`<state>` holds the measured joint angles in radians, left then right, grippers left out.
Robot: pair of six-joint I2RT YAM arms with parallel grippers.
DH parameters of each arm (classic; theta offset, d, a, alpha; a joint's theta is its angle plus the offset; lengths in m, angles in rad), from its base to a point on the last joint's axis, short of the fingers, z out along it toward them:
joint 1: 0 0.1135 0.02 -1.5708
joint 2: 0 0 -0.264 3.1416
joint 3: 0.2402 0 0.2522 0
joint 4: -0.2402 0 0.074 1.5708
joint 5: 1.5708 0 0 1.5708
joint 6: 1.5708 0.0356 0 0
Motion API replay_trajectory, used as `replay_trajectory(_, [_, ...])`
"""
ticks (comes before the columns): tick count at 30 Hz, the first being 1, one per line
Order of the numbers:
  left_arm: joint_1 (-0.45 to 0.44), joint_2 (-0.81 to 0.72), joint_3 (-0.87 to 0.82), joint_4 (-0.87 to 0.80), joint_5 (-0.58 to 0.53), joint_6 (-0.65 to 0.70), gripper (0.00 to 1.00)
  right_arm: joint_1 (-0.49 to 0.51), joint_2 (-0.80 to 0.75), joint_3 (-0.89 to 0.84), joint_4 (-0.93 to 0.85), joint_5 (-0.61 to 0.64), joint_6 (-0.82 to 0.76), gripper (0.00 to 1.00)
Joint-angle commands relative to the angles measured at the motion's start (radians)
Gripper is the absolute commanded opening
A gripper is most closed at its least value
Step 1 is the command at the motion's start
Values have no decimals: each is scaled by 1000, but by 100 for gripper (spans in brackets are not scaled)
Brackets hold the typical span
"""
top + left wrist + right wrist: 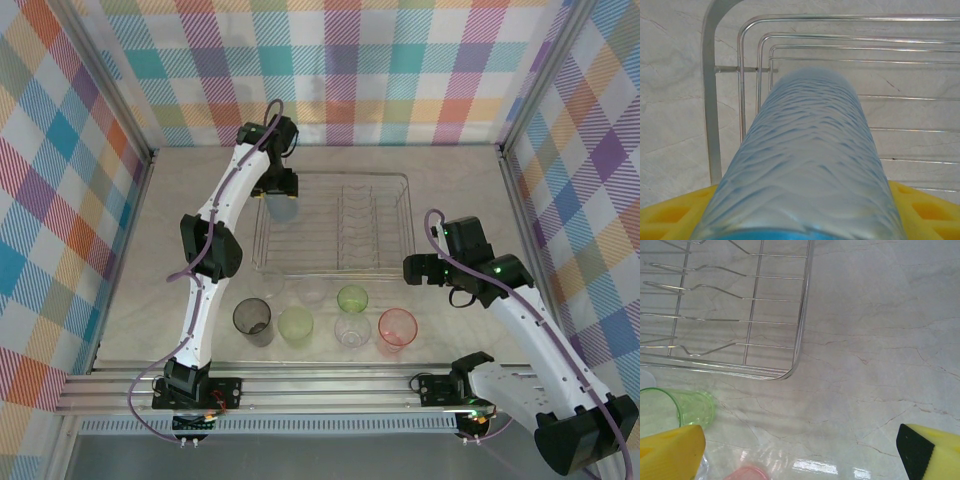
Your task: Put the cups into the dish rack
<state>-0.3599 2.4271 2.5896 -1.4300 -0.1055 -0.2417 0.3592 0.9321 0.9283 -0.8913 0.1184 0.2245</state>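
Nearest to me, four cups are standing upright in a row on the table (460, 200), mouths up. They are the smoky grey cup (252, 318), the yellow-green cup (296, 324), a clear cup (352, 330) and the pink-red cup (397, 328). Just behind them, the green cup (352, 298) and another clear cup (310, 292) are standing upright too, close to the near side of the dish rack (333, 272).

The right gripper (415, 268) is hanging just off the rack's near right corner. Its yellow fingers (670, 450) are spreading wide apart and holding nothing. I am seeing bare table between them.

Farther away, the left gripper (282, 195) is reaching over the far left part of the rack. It is pinching the blue cup (810, 160) between its yellow pads (665, 215). The cup's long way is running straight out from the fingers, pointing down at the wires by the rack's left corner. I cannot tell which end is the open one, or whether the cup is touching the wires.
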Motion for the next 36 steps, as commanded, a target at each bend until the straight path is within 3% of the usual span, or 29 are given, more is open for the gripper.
replay_trajectory(1, [13,16,44,-50,2,10,27,-5,14,4,-11,-17,12,99])
replay_trajectory(5, [13,25,47,-21,-2,11,51,-3,27,9,-18,-22,8,99])
replay_trajectory(9, [13,33,46,15,8,15,66,-3,25,9,-19,-25,3,99])
replay_trajectory(13, [13,38,47,41,15,16,74,-3,25,13,-21,-20,-4,99])
replay_trajectory(15, [13,38,46,52,14,18,85,-3,27,14,-24,-21,-5,99])
replay_trajectory(21, [13,24,47,75,0,34,99,-4,34,16,-24,-32,-8,99])
replay_trajectory(32, [4,-92,30,126,-54,70,100,-3,28,60,-64,-73,45,99])
replay_trajectory(36, [-4,-269,-151,242,-76,70,100,-3,-1,107,-144,-116,107,100])
